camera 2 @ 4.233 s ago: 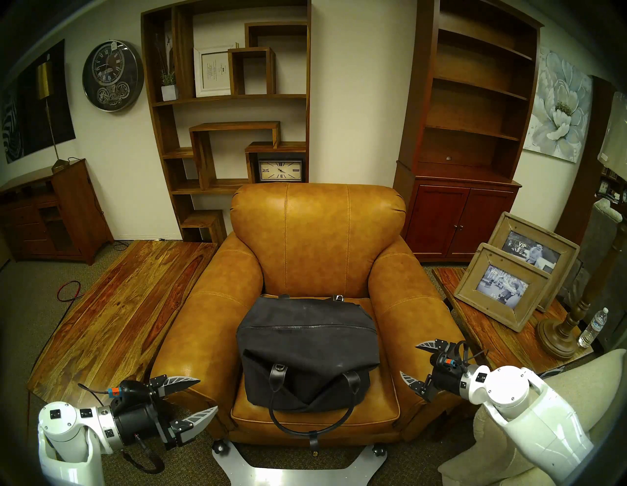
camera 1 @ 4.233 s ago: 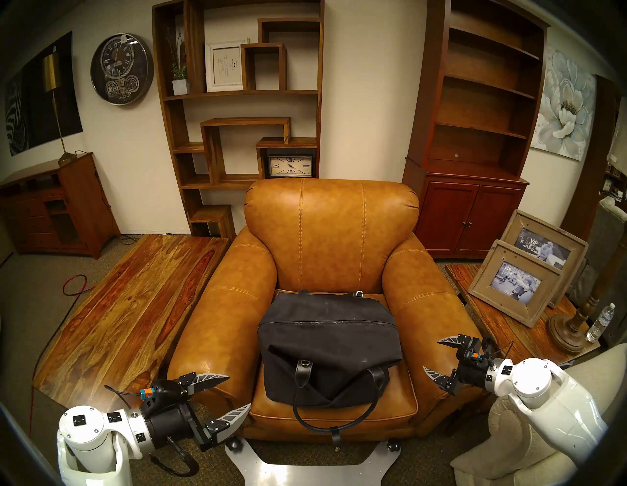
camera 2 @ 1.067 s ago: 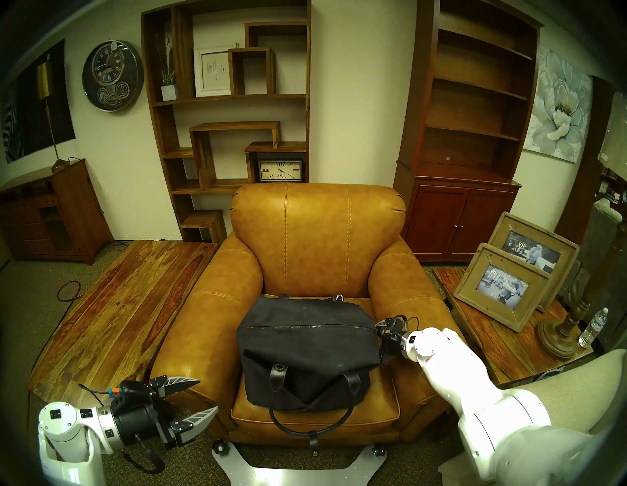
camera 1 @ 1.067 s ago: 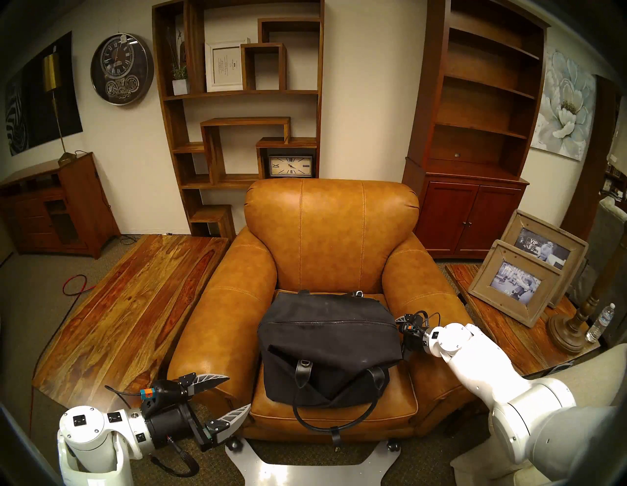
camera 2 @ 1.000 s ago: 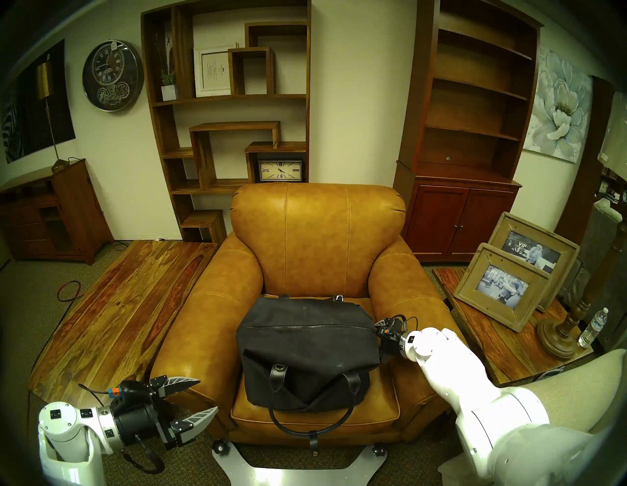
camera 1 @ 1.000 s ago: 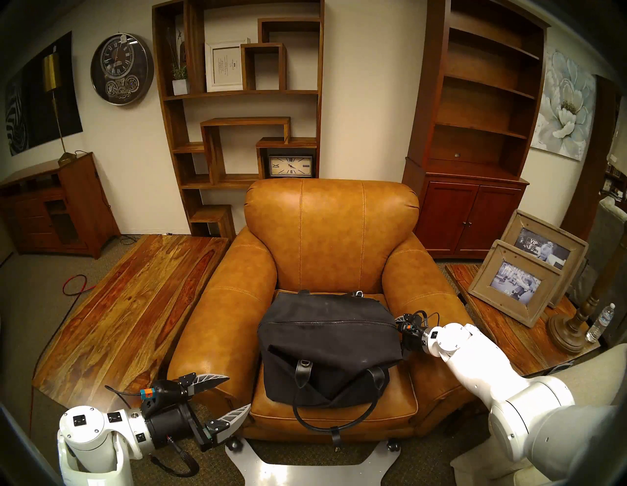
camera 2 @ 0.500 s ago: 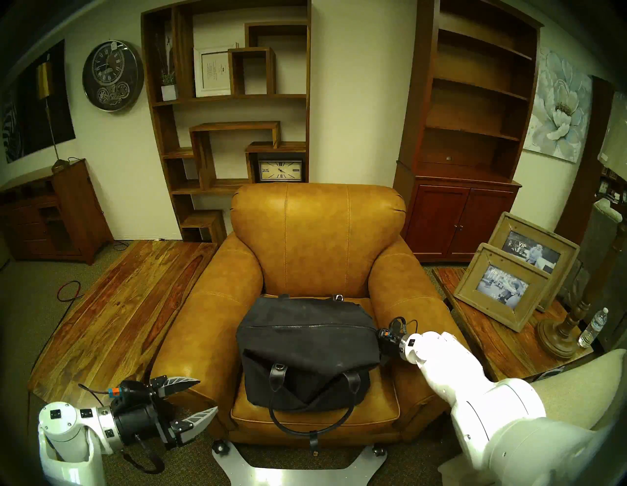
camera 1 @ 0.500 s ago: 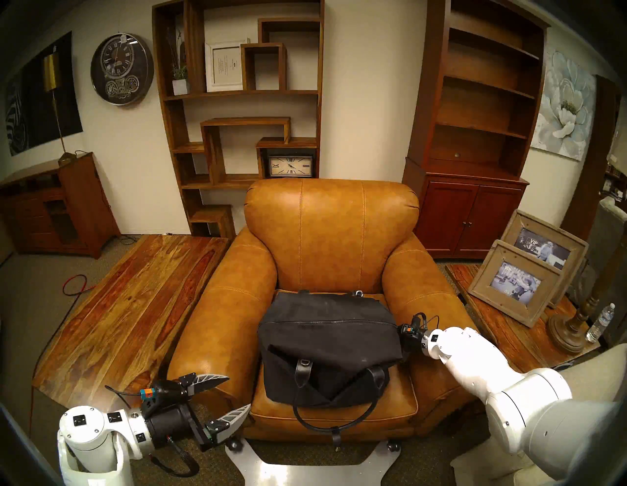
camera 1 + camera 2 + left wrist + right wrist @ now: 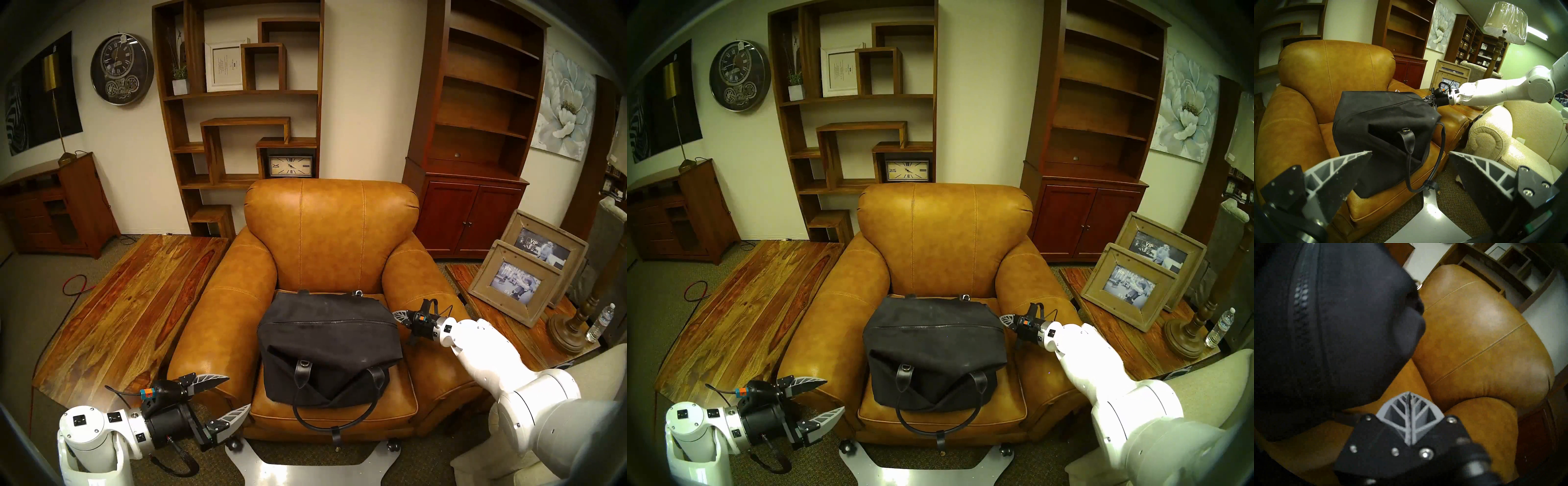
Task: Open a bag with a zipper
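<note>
While apparently empty, right claw [image 9: 397, 315] beside bag [image 9: 327, 342].

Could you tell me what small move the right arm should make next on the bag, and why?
Probably open the right gripper and bring it onto the right end of the zipper. In the right wrist view its jaws are shut flat together with nothing between them, beside the bag rather than on it, and the zipper looks fully closed.
</note>
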Available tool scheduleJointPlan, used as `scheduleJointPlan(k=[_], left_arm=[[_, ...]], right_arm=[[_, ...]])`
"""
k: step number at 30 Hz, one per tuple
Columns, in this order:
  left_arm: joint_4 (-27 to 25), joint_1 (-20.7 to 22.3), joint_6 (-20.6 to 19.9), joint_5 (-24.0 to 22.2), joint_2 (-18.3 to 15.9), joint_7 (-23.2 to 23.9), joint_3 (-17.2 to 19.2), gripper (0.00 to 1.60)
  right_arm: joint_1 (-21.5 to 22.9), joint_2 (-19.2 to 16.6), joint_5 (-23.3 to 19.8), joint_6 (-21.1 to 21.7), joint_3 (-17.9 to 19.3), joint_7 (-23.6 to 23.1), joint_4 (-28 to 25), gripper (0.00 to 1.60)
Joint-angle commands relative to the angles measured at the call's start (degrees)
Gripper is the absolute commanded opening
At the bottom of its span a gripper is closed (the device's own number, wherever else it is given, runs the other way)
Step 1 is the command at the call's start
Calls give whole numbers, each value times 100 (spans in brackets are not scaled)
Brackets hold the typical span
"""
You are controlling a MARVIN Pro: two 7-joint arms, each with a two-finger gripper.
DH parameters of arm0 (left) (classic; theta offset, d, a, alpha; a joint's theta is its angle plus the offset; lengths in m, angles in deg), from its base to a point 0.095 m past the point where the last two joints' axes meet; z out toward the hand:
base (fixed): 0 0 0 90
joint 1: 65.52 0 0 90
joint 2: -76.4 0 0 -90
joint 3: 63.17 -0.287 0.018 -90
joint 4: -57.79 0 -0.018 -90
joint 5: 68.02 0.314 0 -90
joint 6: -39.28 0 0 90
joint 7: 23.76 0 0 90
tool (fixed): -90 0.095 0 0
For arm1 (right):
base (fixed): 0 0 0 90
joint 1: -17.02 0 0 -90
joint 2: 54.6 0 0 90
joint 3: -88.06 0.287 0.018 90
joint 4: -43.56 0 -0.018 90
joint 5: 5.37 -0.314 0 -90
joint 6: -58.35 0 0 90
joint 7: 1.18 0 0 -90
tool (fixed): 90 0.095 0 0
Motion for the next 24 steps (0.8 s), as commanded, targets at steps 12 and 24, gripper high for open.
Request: scheduleJointPlan(k=[12,24], left_arm=[[-76,13,-3,15,19,30,7,160],[-85,22,-8,39,41,51,18,160]], right_arm=[[-729,-422,-518,-287,391,-545,-1594,0],[-1174,-598,-283,783,384,-932,-2297,65]])
